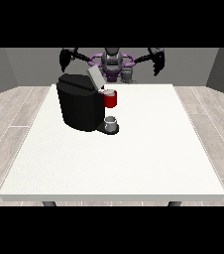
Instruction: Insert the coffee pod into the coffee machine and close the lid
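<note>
Front view. White table [148, 158] fills most of frame, wood floor round it, grey walls behind.

Coffee machine [79, 106]: black, boxy, upper left of centre on the table. Lid [95, 78] is up, a pale grey flap tilted back toward upper left, so still open. Head of the machine is red [111, 99], w/ a lighter rim on top at approx the spot where a pod would sit. Can't tell if that light bit is the pod itself or part of the machine; no separate pod shows elsewhere on the table. Below the red head, a small grey cup [112, 122] stands on the machine's dark base, just right of the black body.

Robot [113, 62] small at top centre, behind the table's far edge, grey torso w/ purple parts. Both arms spread out sideways and raised, well apart from the machine.

Hand at view's left [66, 58]: black, up in upper left, above and a bit left of the machine, touching nothing. Fingers hang down; too small to tell if apart or curled.

Hand at view's right [157, 60]: black, upper right of centre, over the far table edge, holds nothing. Fingers point down; apart or together, can't tell.

Two dark table legs [48, 203] peek out under the near edge, lower left and lower right.
</note>
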Controlling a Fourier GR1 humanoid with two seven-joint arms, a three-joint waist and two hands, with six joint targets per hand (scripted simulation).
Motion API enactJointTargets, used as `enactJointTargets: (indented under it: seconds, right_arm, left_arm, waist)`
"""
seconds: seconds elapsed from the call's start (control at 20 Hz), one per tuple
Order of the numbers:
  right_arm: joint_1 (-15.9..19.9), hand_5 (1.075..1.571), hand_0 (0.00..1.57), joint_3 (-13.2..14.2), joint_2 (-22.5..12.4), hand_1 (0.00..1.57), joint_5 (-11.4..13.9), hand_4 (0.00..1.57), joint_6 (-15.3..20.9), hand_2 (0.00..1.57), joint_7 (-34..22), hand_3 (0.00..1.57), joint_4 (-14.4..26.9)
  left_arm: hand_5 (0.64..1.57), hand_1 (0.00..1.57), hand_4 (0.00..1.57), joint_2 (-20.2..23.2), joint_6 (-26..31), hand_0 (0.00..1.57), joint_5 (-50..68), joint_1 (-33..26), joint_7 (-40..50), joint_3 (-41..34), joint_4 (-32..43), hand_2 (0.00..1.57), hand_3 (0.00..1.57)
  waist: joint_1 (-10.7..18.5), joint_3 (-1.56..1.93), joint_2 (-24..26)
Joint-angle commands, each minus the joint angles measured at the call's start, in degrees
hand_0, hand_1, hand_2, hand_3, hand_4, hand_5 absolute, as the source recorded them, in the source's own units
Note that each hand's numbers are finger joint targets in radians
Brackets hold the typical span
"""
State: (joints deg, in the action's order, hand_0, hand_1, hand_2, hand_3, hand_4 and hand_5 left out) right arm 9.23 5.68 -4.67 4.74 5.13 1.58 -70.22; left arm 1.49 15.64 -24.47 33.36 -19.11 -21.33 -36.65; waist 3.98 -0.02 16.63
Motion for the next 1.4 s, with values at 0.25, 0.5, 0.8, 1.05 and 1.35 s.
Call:
enactJointTargets:
  seconds: [0.25,0.5,0.8,1.05,1.35]
  right_arm:
    - [6.9,1.571,0.0,-0.7,-4.5,0.0,-0.6,0.25,-5.2,0.0,-1.8,0.0,-4.3]
    - [12.8,1.571,0.0,4.5,-7.7,0.0,-2.3,0.0,-4.8,0.0,-3.5,0.0,0.6]
    - [15.0,1.571,0.0,6.4,-6.7,0.0,-7.0,0.0,-6.9,0.0,-5.5,0.0,2.9]
    - [19.5,1.571,0.0,8.0,-6.6,0.0,-9.2,0.1,-6.3,0.0,-8.0,0.0,5.8]
    - [22.2,1.571,0.0,4.3,-5.0,0.0,-7.6,0.0,-6.4,0.0,-6.3,0.0,7.8]
  left_arm:
    - [1.571,0.0,0.37,-1.4,3.1,0.0,5.3,-4.9,2.0,1.2,-6.3,0.0,0.0]
    - [1.571,0.0,0.36,-1.5,2.6,0.0,10.9,-5.7,5.7,7.0,-13.7,0.0,0.0]
    - [1.571,0.0,0.38,-1.5,1.3,0.0,13.0,-8.1,9.3,8.9,-21.3,0.0,0.0]
    - [1.571,0.0,0.34,-1.5,-0.1,0.0,14.1,-13.5,9.5,12.6,-27.8,0.0,0.0]
    - [1.571,0.0,0.37,0.2,-1.1,0.0,16.3,-13.7,10.5,11.1,-33.4,0.0,0.0]
  waist:
    - [4.3,0.04,-1.2]
    - [7.3,0.05,-4.0]
    - [7.4,0.06,-7.5]
    - [8.6,0.05,-9.5]
    - [5.0,0.03,-14.7]
